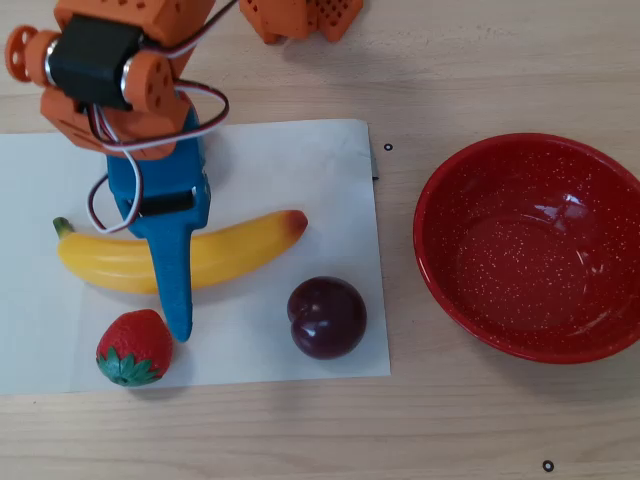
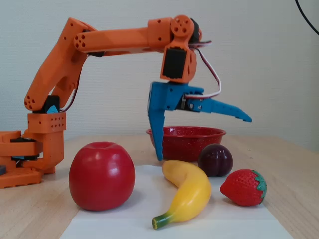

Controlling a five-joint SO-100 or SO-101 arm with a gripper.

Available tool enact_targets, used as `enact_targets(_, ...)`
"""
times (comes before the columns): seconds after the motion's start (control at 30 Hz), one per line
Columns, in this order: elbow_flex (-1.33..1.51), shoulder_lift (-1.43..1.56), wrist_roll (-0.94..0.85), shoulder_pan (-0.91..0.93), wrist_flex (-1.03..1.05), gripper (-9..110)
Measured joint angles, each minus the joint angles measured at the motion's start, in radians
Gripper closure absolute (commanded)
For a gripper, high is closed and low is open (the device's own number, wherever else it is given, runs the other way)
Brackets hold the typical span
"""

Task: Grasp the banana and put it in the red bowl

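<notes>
The yellow banana [image 1: 240, 250] lies on a white paper sheet [image 1: 300, 170], green stem to the left in the overhead view; in the fixed view the banana [image 2: 189, 191] has its stem toward the camera. My blue gripper [image 1: 168, 265] hangs over the banana's stem half, jaws spread wide and empty. In the fixed view the gripper [image 2: 203, 138] has one finger pointing straight down behind the banana and the other reaching out to the right. The red speckled bowl [image 1: 520, 260] stands empty to the right of the sheet and also shows behind the fruit in the fixed view [image 2: 187, 142].
A dark plum [image 1: 327, 317] and a strawberry [image 1: 134, 347] lie on the sheet just below the banana. A red apple [image 2: 101, 175] stands left of the banana in the fixed view; the arm hides it from overhead. The arm's base [image 2: 30, 154] is at the left.
</notes>
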Motion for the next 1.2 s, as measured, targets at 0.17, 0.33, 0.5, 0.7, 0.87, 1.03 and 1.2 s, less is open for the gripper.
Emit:
enact_targets(0.17, 0.000, -0.046, 0.000, 0.000, -0.025, 9)
enact_targets(0.33, 0.000, -0.101, 0.000, 0.000, -0.057, 10)
enact_targets(0.5, -0.006, -0.161, 0.000, 0.000, -0.097, 10)
enact_targets(0.7, -0.074, -0.221, 0.000, 0.002, -0.135, 12)
enact_targets(0.87, -0.092, -0.235, 0.000, 0.002, -0.130, 17)
enact_targets(1.03, -0.106, -0.245, 0.000, 0.002, -0.130, 24)
enact_targets(1.2, -0.114, -0.247, 0.002, -0.006, -0.127, 36)
